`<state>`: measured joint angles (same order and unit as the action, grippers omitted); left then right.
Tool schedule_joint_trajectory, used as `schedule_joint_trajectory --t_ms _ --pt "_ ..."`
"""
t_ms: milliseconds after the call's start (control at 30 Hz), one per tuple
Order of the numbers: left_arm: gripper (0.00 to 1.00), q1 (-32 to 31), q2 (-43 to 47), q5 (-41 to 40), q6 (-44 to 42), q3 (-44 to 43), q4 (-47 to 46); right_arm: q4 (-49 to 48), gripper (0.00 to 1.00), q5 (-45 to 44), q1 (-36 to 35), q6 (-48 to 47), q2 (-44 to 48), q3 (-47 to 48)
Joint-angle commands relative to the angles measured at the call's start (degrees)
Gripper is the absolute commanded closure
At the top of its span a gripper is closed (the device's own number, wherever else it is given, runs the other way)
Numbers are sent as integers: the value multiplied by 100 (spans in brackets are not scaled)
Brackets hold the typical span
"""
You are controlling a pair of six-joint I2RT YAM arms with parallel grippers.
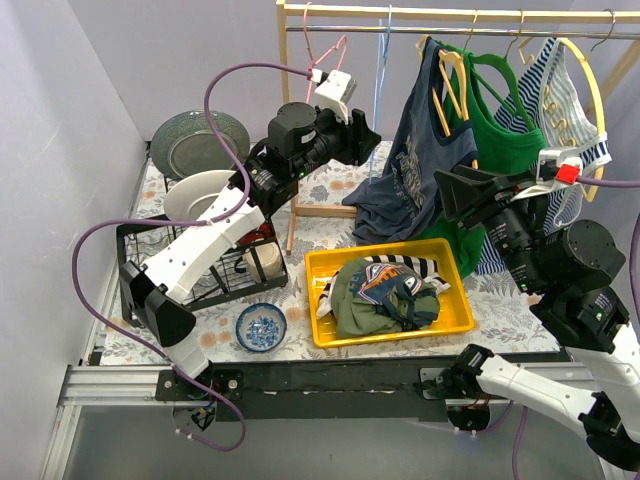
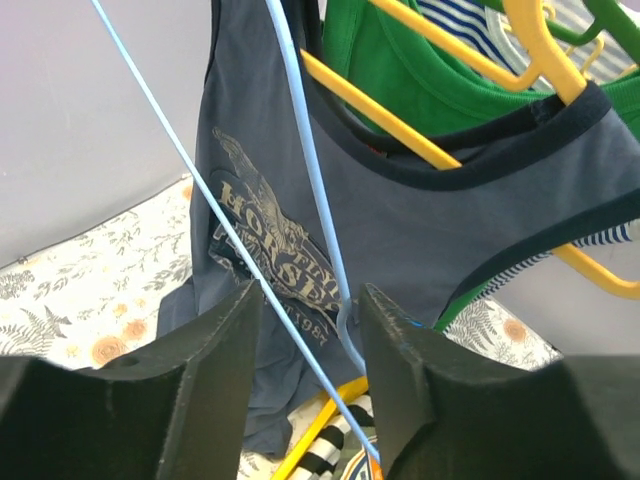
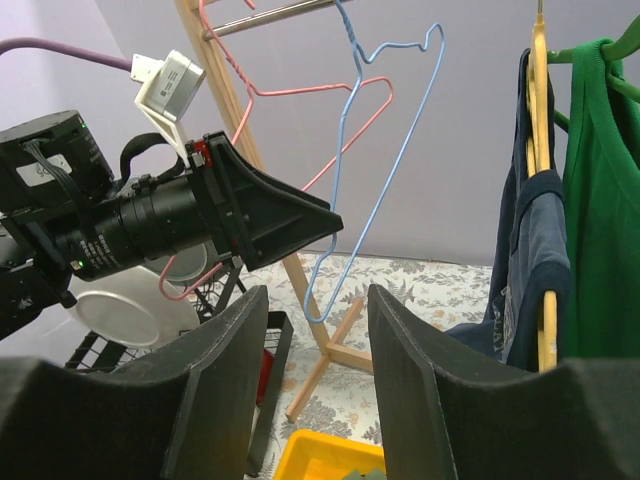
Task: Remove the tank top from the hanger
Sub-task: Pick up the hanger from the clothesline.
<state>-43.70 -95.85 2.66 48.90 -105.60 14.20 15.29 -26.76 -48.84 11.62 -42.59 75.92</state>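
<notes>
The grey-blue tank top (image 1: 415, 150) with a printed crest hangs on a yellow hanger (image 1: 452, 75) from the metal rail; it also fills the left wrist view (image 2: 420, 200) and shows at the right of the right wrist view (image 3: 522, 250). My left gripper (image 1: 365, 140) is left of it, its open jaws (image 2: 310, 330) standing around the lower wire of an empty blue hanger (image 2: 310, 170), with gaps on both sides. My right gripper (image 1: 450, 190) hovers just right of the tank top's lower half, open (image 3: 318, 330) with nothing between its fingers.
A green top (image 1: 500, 130) and a striped top (image 1: 555, 100) hang to the right on the rail (image 1: 450, 12). A pink hanger (image 1: 325, 45) hangs at the left. Below is a yellow bin (image 1: 320, 262) of clothes, a dish rack (image 1: 135, 250), plates (image 1: 195, 140) and a blue bowl (image 1: 261, 327).
</notes>
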Motion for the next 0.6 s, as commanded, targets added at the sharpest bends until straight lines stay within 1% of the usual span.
schedule_joint_trajectory --t_ms 0,33,233,267,367,567 --pt "60 -33 32 -46 93 -338 -180 -202 47 -101 -20 -81 128 -60" --pt "65 -33 32 -72 128 -338 -198 -193 47 -101 -20 -81 128 -68" --pt "82 -33 84 -195 295 -356 -198 -132 47 -75 -20 -20 198 -183" --pt "90 -33 102 -195 321 -356 -198 -114 47 -66 -20 -10 198 -218" --pt "100 -33 119 -195 365 -347 -189 -114 46 -75 -20 34 225 -271" --pt "100 -33 163 -669 488 -452 21 -96 47 -13 -20 77 251 -192"
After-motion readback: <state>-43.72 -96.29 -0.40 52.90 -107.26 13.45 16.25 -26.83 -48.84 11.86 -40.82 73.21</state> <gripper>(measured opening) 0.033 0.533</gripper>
